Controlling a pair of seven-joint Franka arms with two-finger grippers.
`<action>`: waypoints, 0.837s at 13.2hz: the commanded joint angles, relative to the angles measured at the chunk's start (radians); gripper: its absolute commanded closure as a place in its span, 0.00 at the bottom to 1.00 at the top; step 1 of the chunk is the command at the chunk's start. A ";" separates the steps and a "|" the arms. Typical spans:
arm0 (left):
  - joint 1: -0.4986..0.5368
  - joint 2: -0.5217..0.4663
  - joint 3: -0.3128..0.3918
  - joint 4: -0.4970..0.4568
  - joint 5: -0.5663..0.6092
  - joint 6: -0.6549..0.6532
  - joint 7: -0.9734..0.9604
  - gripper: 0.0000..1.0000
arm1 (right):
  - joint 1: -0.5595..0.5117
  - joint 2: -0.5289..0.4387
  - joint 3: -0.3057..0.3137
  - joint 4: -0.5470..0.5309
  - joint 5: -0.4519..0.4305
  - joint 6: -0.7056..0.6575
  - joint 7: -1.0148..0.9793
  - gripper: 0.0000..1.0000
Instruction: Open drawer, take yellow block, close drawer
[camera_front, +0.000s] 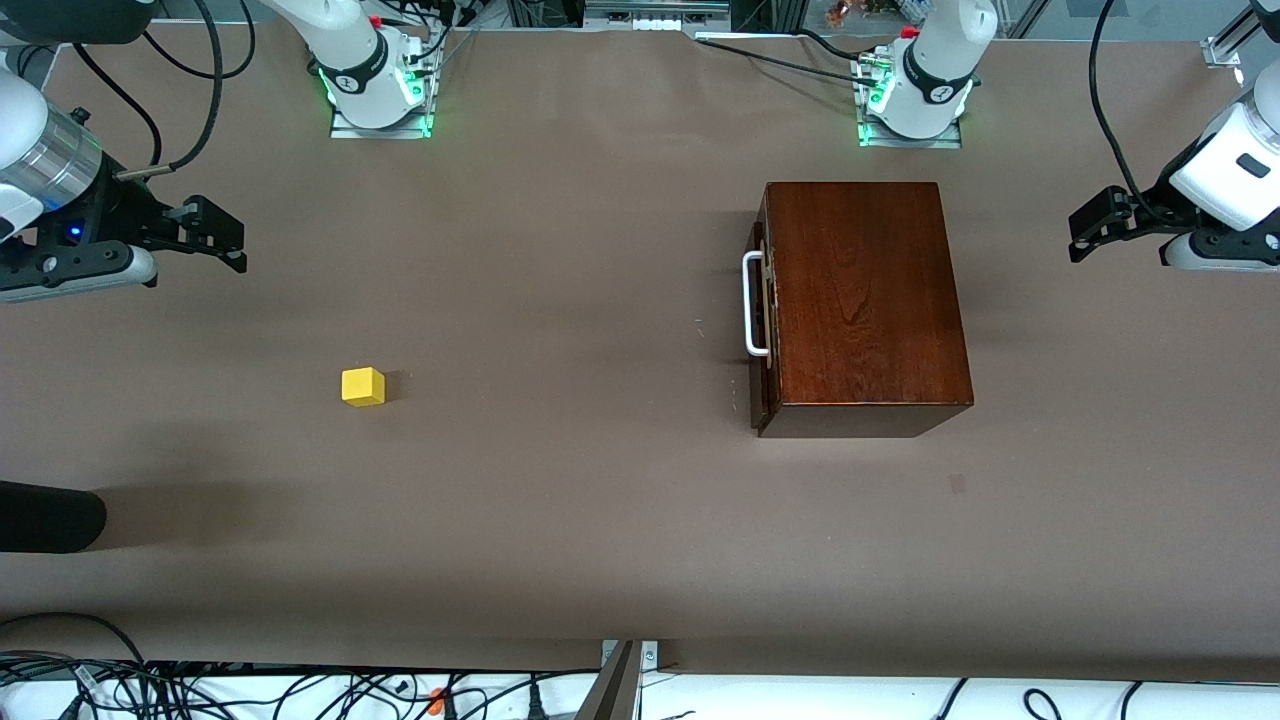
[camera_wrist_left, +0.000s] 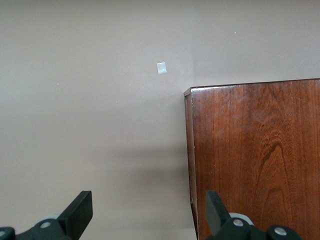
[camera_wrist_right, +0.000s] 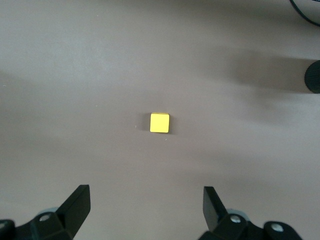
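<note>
The dark wood box (camera_front: 865, 290) stands toward the left arm's end of the table. Its drawer front (camera_front: 764, 320) sits flush with the box, and the white bar handle (camera_front: 755, 305) faces the right arm's end. The yellow block (camera_front: 363, 386) lies on the bare table toward the right arm's end, outside the box. My right gripper (camera_front: 225, 240) is open and empty, up over the table, with the block in its wrist view (camera_wrist_right: 160, 122). My left gripper (camera_front: 1085, 225) is open and empty, up beside the box. Its wrist view (camera_wrist_left: 147, 202) shows the box top (camera_wrist_left: 255, 155).
A black rounded object (camera_front: 50, 515) juts in at the table's edge at the right arm's end, nearer the front camera than the block, and shows in the right wrist view (camera_wrist_right: 312, 76). A small pale patch (camera_front: 957, 484) lies on the table near the box. Cables run along the front edge.
</note>
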 joint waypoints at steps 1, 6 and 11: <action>-0.005 0.012 -0.001 0.029 0.019 -0.023 0.018 0.00 | -0.001 0.009 0.002 0.029 -0.005 -0.014 0.008 0.00; -0.005 0.012 -0.001 0.029 0.019 -0.023 0.018 0.00 | -0.001 0.009 0.004 0.029 -0.005 -0.016 0.005 0.00; -0.005 0.012 -0.001 0.028 0.019 -0.023 0.018 0.00 | -0.003 0.010 0.002 0.029 0.008 -0.013 0.001 0.00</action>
